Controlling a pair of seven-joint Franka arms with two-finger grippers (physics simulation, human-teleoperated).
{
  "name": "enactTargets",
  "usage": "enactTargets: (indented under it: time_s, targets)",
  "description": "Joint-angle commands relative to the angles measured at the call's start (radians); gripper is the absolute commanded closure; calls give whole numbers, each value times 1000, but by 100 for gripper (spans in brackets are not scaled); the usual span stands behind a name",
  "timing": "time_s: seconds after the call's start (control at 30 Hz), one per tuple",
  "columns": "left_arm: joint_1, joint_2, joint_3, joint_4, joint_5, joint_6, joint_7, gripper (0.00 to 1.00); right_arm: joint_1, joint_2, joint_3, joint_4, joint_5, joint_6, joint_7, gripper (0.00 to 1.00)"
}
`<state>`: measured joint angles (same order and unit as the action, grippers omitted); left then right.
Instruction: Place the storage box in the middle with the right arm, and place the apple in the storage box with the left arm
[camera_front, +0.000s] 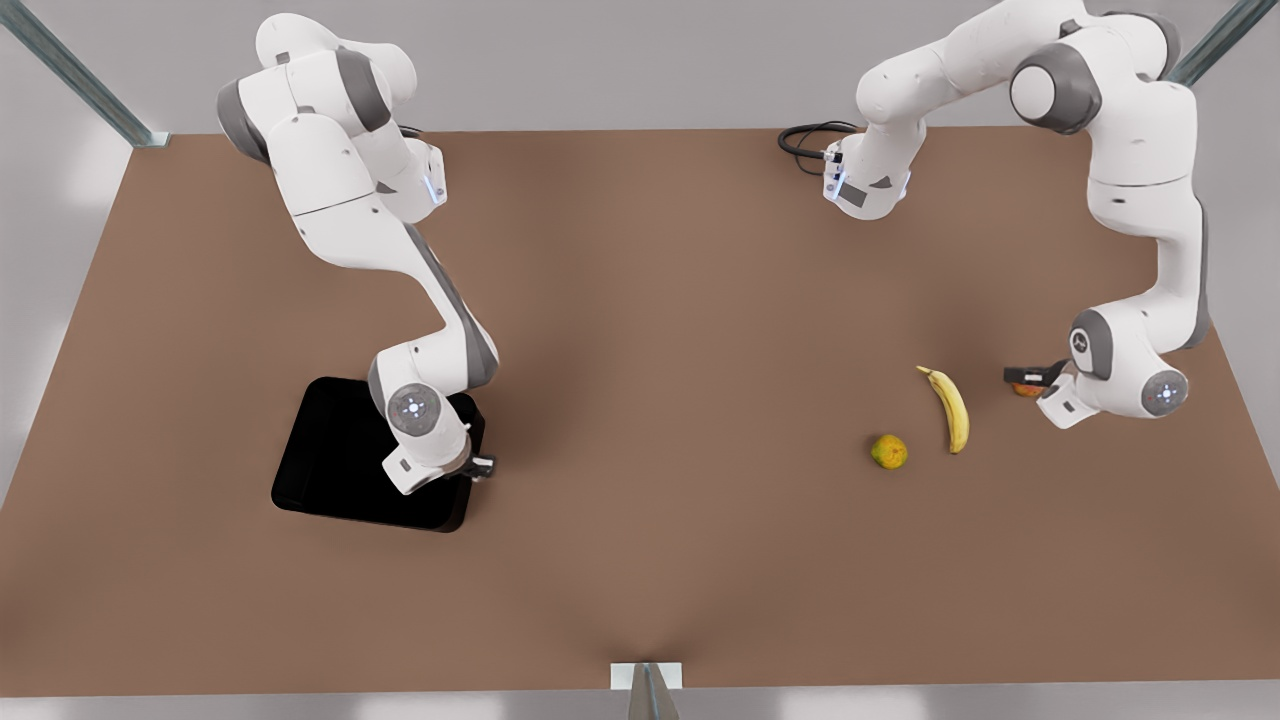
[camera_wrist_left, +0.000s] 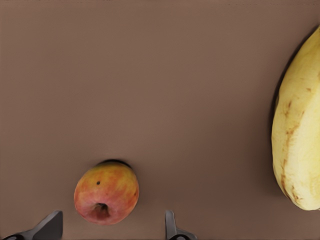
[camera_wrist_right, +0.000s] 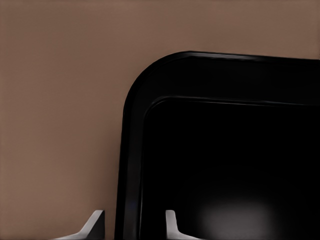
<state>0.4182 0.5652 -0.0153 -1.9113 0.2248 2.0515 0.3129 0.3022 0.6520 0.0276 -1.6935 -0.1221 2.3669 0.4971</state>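
Our right hand (camera_wrist_right: 135, 225) is open, one finger on each side of the storage box (camera_front: 340, 450) wall, at the front view's left. Our left hand (camera_wrist_left: 112, 227) is open around the apple (camera_wrist_left: 106, 192), near the banana (camera_front: 950, 405). We might drop the box if we pinch only its thin wall.

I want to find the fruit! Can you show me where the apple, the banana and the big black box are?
apple (camera_wrist_left: 106, 193), left wrist view, on its red-orange skin.
banana (camera_front: 953, 407), front view, on the middle of its curve.
storage box (camera_front: 335, 460), front view, on its bare black floor.
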Motion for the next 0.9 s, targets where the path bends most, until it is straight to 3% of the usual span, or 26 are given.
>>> enactTargets:
  time_s: [0.0,0.37,0.43,0.5,0.87]
  targets:
    - [-1,1,0,0,2,1,0,2,0,0,0,0,1,0,0,77]
    - [13,33,0,9,21,29,-2,6,11,-9,3,6,9,-5,28,79]
    - [13,32,0,9,21,30,-2,16,15,-25,3,6,25,-6,28,79]
    - [11,32,0,9,21,30,-2,34,26,-40,3,14,41,-40,29,79]
    - [8,28,0,9,22,29,-2,45,161,-60,12,32,53,-37,313,79]
